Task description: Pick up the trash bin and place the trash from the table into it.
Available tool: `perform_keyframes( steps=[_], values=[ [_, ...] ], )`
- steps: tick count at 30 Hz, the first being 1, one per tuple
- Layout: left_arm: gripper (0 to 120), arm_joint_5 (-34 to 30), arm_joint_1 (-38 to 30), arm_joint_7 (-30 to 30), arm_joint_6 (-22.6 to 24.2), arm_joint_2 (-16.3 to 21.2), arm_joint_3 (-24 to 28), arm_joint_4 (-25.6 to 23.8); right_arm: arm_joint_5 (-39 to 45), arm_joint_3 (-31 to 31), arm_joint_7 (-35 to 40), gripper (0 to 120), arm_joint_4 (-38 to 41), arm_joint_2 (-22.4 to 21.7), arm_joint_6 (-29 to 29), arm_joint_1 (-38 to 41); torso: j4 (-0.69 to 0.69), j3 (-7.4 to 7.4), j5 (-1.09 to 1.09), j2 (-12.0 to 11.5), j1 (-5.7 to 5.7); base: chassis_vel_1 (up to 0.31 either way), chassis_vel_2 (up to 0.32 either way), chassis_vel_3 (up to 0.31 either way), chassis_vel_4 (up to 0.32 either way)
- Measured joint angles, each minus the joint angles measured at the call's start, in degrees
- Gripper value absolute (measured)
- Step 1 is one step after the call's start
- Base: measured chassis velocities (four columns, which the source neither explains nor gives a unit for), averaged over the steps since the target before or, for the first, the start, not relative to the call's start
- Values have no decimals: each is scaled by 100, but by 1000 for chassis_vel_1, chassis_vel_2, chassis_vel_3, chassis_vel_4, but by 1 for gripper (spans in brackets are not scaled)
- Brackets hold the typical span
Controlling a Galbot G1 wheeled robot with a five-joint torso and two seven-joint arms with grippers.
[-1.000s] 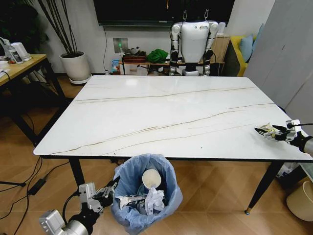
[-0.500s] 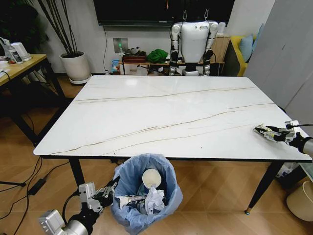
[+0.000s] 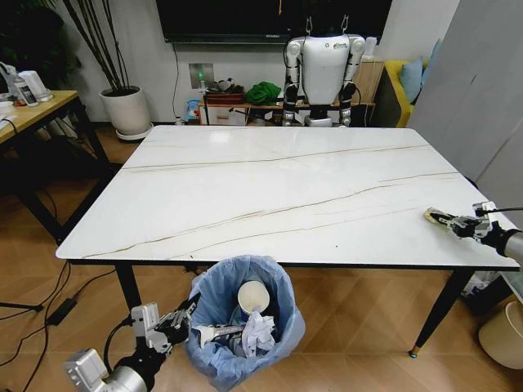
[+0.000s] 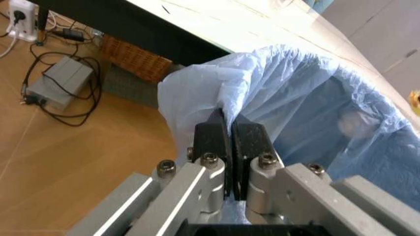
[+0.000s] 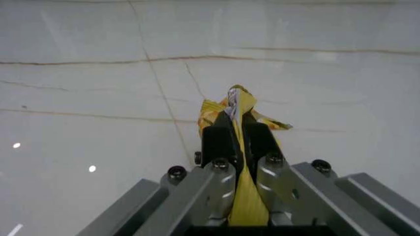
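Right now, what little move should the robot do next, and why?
Probably lift the right gripper and carry it toward the trash bin. Its jaws are already shut on a yellow wrapper low over the table, while the left gripper pinches the bin's blue bag below the near edge.

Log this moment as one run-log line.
left gripper: shut on trash bin rim, below table edge | right gripper: shut on yellow wrapper, over table's right edge | bin: cup, papers inside
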Motion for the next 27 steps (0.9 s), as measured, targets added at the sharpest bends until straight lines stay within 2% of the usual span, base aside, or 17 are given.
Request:
perform_keyframes(
  steps=[2, 5, 6, 9, 10, 13, 14, 17, 18, 21, 22, 27],
  values=[
    [0, -1, 0, 0, 1, 1, 9, -1, 5, 83, -16, 0, 231, -18, 1, -43, 0, 0, 0, 0, 0, 0, 0, 0, 0],
    [0, 2, 13, -2, 1, 1, 55, -6, 54, 329, -47, 0, 1062, -83, 3, -216, 2, 0, -2, 0, 0, 0, 0, 0, 0],
    [0, 2, 13, -2, 1, 1, 55, -6, 54, 329, -47, 0, 1062, -83, 3, -216, 2, 0, -2, 0, 0, 0, 0, 0, 0],
    [0, 8, -24, -1, 2, 0, 97, 12, 90, 436, -77, 0, 2054, -192, 43, -404, 1, 0, -3, 0, 0, 0, 0, 0, 0],
    [0, 8, -24, -1, 2, 0, 97, 12, 90, 436, -77, 0, 2054, -192, 43, -404, 1, 0, -3, 0, 0, 0, 0, 0, 0],
    [0, -16, -125, -1, 2, -1, 132, 89, 49, 42, -123, 0, 2996, -296, 204, -464, 1, 0, 1, 0, 0, 0, 0, 0, 0],
    [0, -16, -125, -1, 2, -1, 132, 89, 49, 42, -123, 0, 2996, -296, 204, -464, 1, 0, 1, 0, 0, 0, 0, 0, 0],
    [0, -31, -194, -1, 1, -3, 168, 142, -83, -580, -119, 0, 3710, -426, 362, -373, 0, 0, -3, 0, 0, 0, 0, 0, 0],
    [0, -38, -215, 0, 1, -2, 181, 156, -102, -973, -79, 0, 3979, -476, 411, -172, 1, 0, -1, 0, 0, 0, 0, 0, 0],
    [0, -44, -228, 0, 1, 0, 186, 162, -105, -1176, -39, 0, 4093, -506, 445, -67, 1, 0, 1, 0, 0, 0, 0, 0, 0],
    [0, -60, -257, 1, 1, 12, 197, 175, -116, -1611, 25, 0, 4325, -594, 561, 98, 1, 0, -2, 0, 0, 0, 0, 0, 0],
    [0, -72, -276, 1, 2, 22, 215, 189, -194, -1908, -42, 0, 4426, -670, 784, 124, 0, 0, 0, 0, 0, 0, 0, 0, 0]
  ],
)
